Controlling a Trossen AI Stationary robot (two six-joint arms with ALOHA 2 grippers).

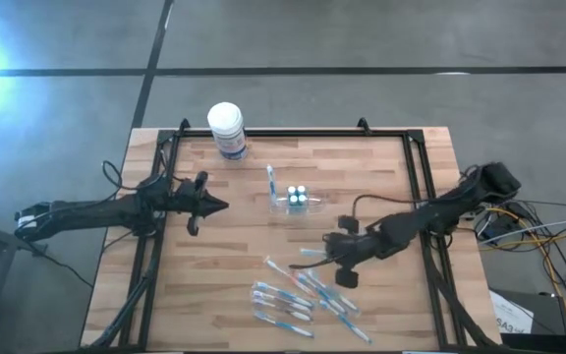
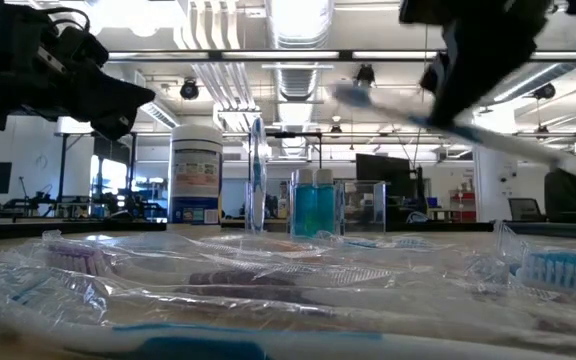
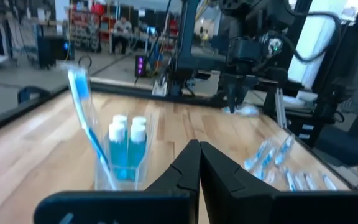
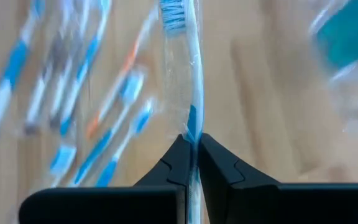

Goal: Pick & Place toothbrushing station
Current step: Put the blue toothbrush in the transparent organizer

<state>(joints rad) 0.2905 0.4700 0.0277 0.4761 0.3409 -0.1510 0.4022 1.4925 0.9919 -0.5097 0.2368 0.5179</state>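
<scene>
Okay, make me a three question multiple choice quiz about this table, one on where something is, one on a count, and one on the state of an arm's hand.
1. Where is the white-lidded tub?
A. Near the table's far edge
B. Inside the clear cup
C. Among the loose toothbrushes

2. How many toothbrushes stand in the clear cup?
A. None
B. One
C. Four

3. What is the right hand doing?
A. Open above the tub
B. Resting empty on the table
C. Shut on a toothbrush

Answers:
1 A: the white-lidded tub stands by the far edge of the table.
2 B: a single brush stands in the clear cup beside the white-capped pieces.
3 C: the right hand pinches a toothbrush between shut fingers, above the pile of loose toothbrushes.
</scene>
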